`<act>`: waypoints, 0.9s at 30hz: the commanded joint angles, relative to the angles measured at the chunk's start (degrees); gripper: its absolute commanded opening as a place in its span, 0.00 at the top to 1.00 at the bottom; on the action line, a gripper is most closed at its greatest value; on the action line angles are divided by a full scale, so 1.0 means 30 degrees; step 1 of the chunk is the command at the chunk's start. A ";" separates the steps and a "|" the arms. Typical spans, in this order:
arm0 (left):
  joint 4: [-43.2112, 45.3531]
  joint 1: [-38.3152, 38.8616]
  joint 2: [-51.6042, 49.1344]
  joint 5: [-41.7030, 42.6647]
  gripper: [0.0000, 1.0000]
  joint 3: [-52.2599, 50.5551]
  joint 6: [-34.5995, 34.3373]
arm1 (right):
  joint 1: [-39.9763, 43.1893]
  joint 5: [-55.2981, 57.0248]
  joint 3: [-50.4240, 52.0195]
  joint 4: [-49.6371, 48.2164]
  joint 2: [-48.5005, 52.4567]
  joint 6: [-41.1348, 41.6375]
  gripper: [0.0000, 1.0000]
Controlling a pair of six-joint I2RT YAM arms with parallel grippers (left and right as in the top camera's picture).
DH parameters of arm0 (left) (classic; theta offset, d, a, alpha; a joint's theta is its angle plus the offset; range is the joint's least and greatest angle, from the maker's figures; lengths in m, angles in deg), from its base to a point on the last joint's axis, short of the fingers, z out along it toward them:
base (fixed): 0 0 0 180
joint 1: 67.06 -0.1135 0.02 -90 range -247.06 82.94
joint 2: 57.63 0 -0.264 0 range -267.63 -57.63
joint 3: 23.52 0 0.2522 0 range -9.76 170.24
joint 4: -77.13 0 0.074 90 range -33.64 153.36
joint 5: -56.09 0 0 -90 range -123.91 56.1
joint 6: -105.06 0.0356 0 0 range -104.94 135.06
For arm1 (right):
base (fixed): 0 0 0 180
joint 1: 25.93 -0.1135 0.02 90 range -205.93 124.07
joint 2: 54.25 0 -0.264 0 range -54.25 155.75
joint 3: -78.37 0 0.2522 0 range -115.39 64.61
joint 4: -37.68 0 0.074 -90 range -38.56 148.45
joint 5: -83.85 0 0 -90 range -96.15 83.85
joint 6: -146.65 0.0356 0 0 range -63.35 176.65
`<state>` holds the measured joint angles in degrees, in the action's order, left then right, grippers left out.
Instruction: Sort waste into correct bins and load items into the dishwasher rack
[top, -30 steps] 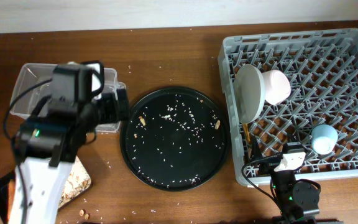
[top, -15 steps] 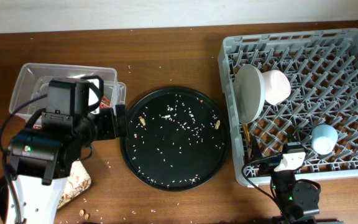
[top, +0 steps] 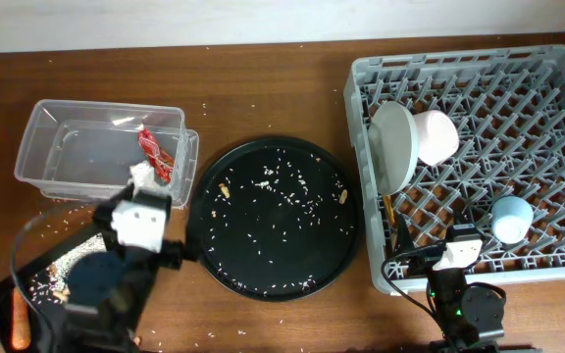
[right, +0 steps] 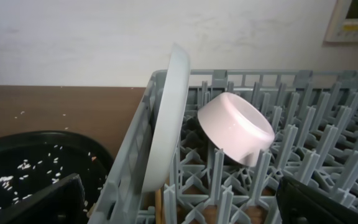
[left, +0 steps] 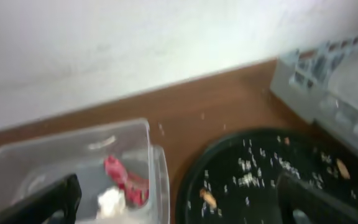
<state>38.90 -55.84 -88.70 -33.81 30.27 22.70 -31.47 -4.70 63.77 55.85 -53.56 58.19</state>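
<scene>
Left gripper (left: 179, 193) spread wide, empty (right gripper (right: 179, 202) likewise).
Ahead-left of it the clear tub (left: 17, 163) holds the red-and-white wrapper (left: 124, 182) and tissue wad (left: 110, 200); only overhead shows the carrot (top: 20, 324) behind it.

Noted black left arm (top: 116, 279), white wrist block, looped black cable; right arm (top: 467, 304) alike; left gripper (left: 176, 186) black.

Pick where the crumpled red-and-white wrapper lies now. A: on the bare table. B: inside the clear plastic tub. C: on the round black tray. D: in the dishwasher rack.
B: the overhead and left wrist views both show the wrapper lying inside the clear tub, within its walls.
</scene>
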 commanded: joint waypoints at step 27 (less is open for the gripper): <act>0.6594 0.0474 0.9493 0.0342 0.01 -1.3165 0.0561 | 0.0124 -0.0044 0.0175 0.0029 -0.0109 0.0204 0.02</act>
<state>58.50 -54.64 -58.78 -33.26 -8.70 23.25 -31.47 -4.70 63.77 55.85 -53.56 58.19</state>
